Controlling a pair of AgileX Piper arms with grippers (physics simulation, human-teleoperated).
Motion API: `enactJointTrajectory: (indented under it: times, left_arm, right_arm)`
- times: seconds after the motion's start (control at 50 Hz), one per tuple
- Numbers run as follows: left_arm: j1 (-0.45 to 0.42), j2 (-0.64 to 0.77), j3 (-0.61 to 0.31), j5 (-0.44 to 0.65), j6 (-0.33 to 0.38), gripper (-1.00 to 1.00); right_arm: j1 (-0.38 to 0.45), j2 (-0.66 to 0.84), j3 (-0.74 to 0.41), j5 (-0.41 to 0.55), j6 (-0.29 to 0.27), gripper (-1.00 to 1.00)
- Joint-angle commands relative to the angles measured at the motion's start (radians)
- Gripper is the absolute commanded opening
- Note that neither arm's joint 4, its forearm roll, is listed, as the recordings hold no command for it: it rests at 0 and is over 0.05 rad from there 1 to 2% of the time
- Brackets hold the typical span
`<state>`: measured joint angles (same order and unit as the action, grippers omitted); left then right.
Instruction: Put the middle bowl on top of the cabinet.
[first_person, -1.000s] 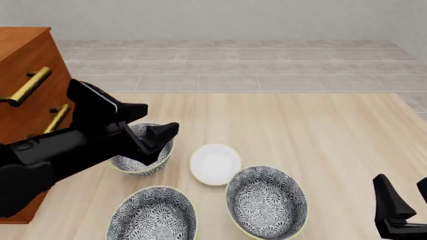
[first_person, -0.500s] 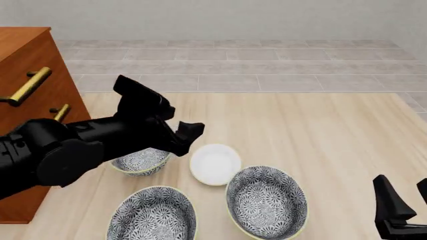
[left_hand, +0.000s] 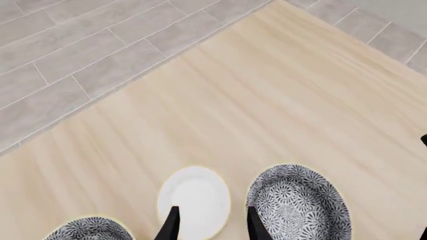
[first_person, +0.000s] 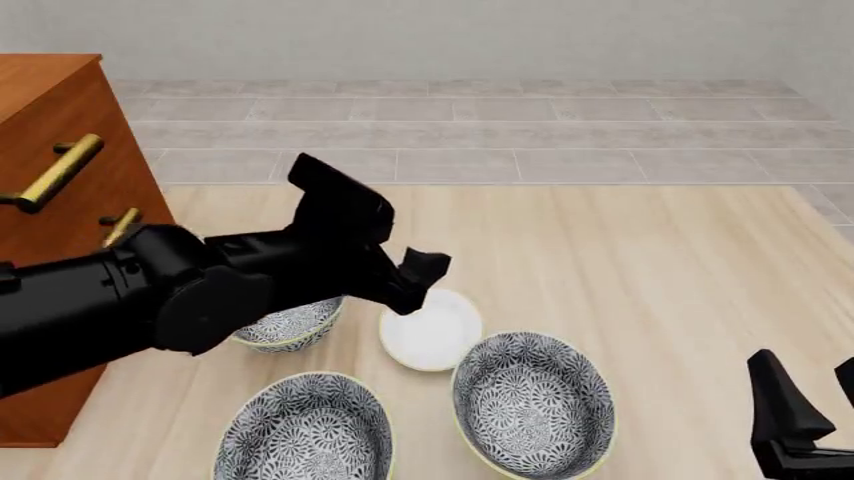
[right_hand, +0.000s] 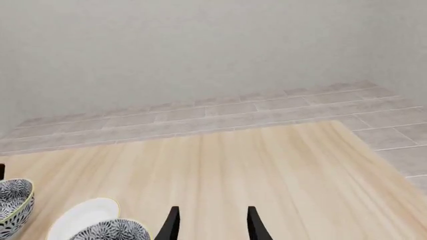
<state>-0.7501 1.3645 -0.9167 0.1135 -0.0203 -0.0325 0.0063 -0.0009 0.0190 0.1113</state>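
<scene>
Three lookalike floral bowls sit on the table: a far-left bowl (first_person: 283, 322), a front-left bowl (first_person: 304, 430) and a front-right bowl (first_person: 534, 402). Which of them is the middle bowl I cannot tell. The reddish-brown cabinet (first_person: 51, 110) stands at the left edge. My left gripper (first_person: 416, 278) hovers open and empty above a white dish (first_person: 434, 335). The left wrist view shows its fingertips (left_hand: 172, 220) over that dish (left_hand: 195, 195), beside the front-right bowl (left_hand: 298, 210). Low at the front right, my right gripper (first_person: 814, 400) is open and holds nothing.
The left arm's black body (first_person: 160, 300) covers part of the far-left bowl and the cabinet's lower front. Brass handles (first_person: 56, 172) stick out of the cabinet. Bare wood (first_person: 641, 260) stretches to the right, and grey floor tiles (first_person: 467, 130) lie beyond the table's far edge.
My left gripper has swung right, from over the far-left bowl to above the white dish, still open and empty. The right arm has not moved.
</scene>
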Motion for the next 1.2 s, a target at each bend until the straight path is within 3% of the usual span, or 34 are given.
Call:
enactJointTrajectory:
  times: [0.02, 0.36, 0.8, 1.2]
  left_arm:
    - [-0.043, 0.043, -0.032, 0.000, -0.015, 1.00]
    - [-0.083, 0.105, -0.061, 0.002, -0.082, 1.00]
    - [-0.142, 0.186, -0.016, -0.053, -0.148, 1.00]
    - [-0.144, 0.222, 0.015, -0.070, -0.183, 1.00]
  right_arm:
    - [-0.001, 0.001, 0.000, -0.002, 0.004, 1.00]
    - [-0.002, 0.004, 0.001, -0.004, 0.009, 1.00]
    - [-0.006, -0.001, 0.001, 0.001, 0.017, 1.00]
    - [-0.005, -0.004, 0.001, 0.004, 0.010, 1.00]
